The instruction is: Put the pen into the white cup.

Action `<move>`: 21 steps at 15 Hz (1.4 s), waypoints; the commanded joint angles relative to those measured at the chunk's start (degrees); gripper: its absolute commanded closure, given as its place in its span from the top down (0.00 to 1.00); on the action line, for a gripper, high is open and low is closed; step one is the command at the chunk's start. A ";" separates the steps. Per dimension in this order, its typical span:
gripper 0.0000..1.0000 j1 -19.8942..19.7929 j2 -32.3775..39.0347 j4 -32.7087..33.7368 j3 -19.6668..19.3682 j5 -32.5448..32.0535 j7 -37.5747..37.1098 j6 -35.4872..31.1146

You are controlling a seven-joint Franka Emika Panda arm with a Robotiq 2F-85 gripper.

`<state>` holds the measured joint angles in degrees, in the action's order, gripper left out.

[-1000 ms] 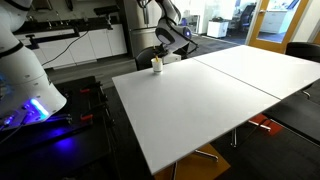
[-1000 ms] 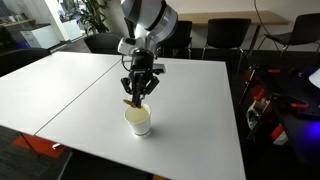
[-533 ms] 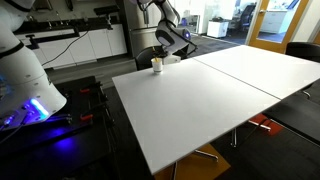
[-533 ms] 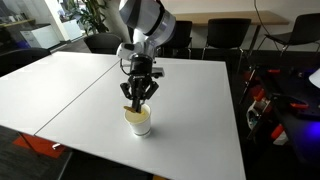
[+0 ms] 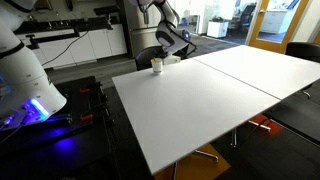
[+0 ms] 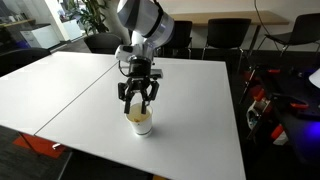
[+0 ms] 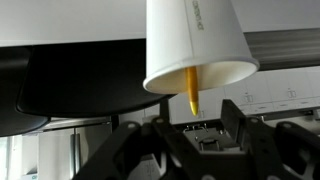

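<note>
The white cup (image 6: 140, 122) stands near the table's edge, and it is small in an exterior view (image 5: 157, 66). The wrist view is upside down, so the white cup (image 7: 195, 45) hangs from the top with its mouth facing me. The pen (image 7: 191, 90), orange-brown, sticks out of the cup's mouth with its lower part hidden inside. My gripper (image 6: 138, 96) hovers just above the cup. The gripper (image 7: 198, 113) is open. Its fingers (image 7: 233, 108) stand apart on both sides of the pen's free end without touching it.
The cup sits on a large white table (image 6: 90, 95) made of two joined tops (image 5: 210, 100). Black chairs (image 6: 215, 35) stand along the far side. My arm's base with blue lights (image 5: 30, 100) stands beside the table.
My gripper came down over the cup with the pen, then its jaws opened. The pen has left the fingers and now stands in the cup.
</note>
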<state>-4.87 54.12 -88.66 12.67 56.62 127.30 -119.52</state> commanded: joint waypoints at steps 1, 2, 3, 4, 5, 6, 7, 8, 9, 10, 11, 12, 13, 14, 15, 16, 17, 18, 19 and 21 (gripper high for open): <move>0.90 1.06 -1.04 0.01 -0.93 0.06 -0.19 -0.63; 0.96 0.91 -1.81 -0.78 -0.80 0.24 0.15 -0.71; 1.00 0.64 -2.70 -1.63 -0.63 0.56 0.64 -0.80; 1.00 0.52 -3.39 -2.21 -0.58 0.68 0.92 -0.86; 1.00 0.36 -4.49 -3.16 -0.48 1.10 1.31 -1.32; 1.00 0.24 -5.37 -3.83 -0.40 1.57 1.52 -1.70; 1.00 0.17 -6.42 -4.61 -0.37 2.02 1.79 -2.11; 1.00 0.12 -7.75 -5.72 -0.37 2.91 1.84 -3.03; 1.00 0.19 -8.94 -6.65 -0.53 3.73 1.38 -4.10; 1.00 0.18 -10.37 -7.86 -0.60 5.14 0.85 -5.75; 1.00 0.01 -11.67 -9.00 -0.55 6.77 1.62 -7.26; 1.00 0.08 -13.14 -10.35 -0.75 8.56 1.72 -9.39; 1.00 0.29 -14.59 -11.61 -1.00 10.67 1.25 -11.83; 1.00 0.47 -16.15 -12.99 -1.29 13.14 0.78 -14.71; 1.00 0.88 -17.48 -14.13 -1.85 15.10 0.09 -17.31; 1.00 1.43 -18.90 -15.23 -2.61 16.35 -0.83 -19.76; 1.00 1.63 -19.97 -16.24 -2.93 18.32 -0.88 -22.26; 1.00 2.15 -21.22 -17.23 -3.73 19.22 -2.14 -24.57; 1.00 2.79 -22.30 -18.11 -4.58 19.79 -3.58 -26.92; 1.00 4.11 -24.39 -20.00 -6.25 19.26 -8.63 -30.81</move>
<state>-3.73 35.20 -103.44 9.41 74.84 124.53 -144.85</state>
